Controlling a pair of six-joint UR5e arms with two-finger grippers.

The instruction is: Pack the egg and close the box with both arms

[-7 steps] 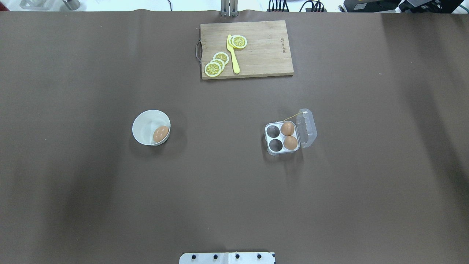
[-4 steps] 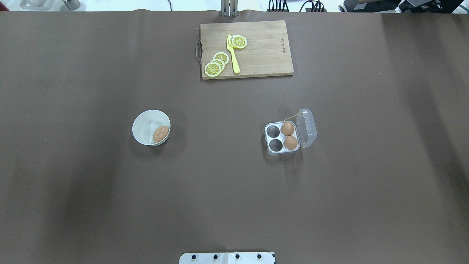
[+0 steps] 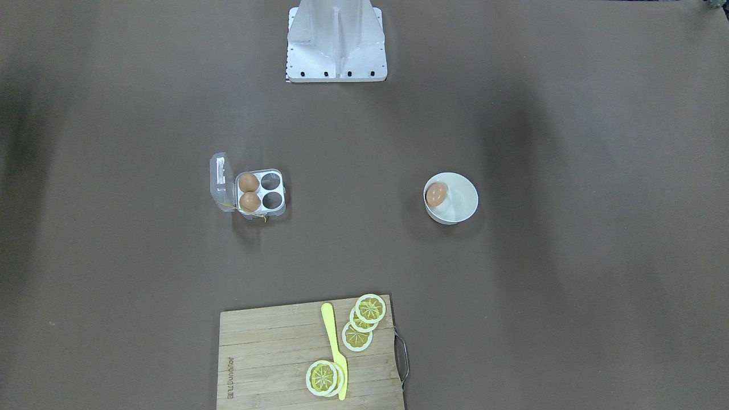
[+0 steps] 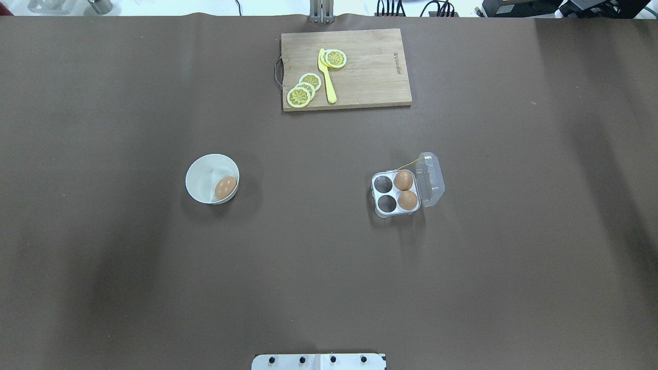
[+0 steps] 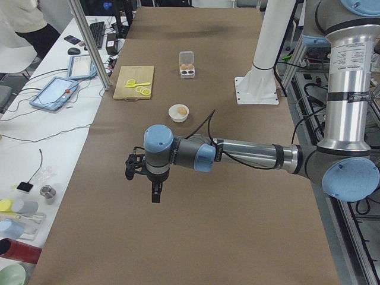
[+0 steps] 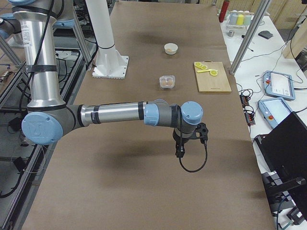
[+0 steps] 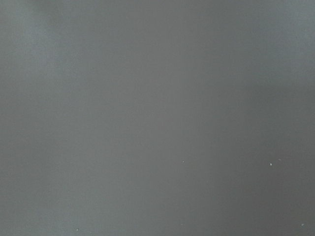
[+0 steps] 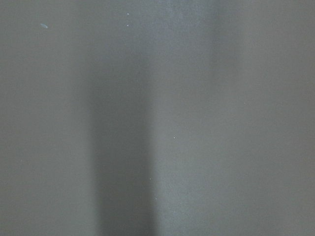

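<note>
The egg (image 4: 225, 187) lies in a round white bowl (image 4: 204, 165) left of centre; it also shows in the front view (image 3: 436, 194). The clear box (image 4: 375, 194) stands right of centre with its lid (image 4: 432, 179) open to the right. Two brown eggs (image 4: 403, 180) fill its right cups and the two left cups are empty. My left gripper (image 5: 155, 195) hangs over bare table far from the bowl. My right gripper (image 6: 180, 152) hangs over bare table far from the box. They show only in the side views, so I cannot tell whether they are open or shut.
A wooden cutting board (image 4: 370, 77) at the far middle holds lemon slices (image 4: 299, 96) and a yellow knife (image 4: 327, 77). The white stand base (image 3: 337, 57) is at the robot's edge. Both wrist views show only brown table cover.
</note>
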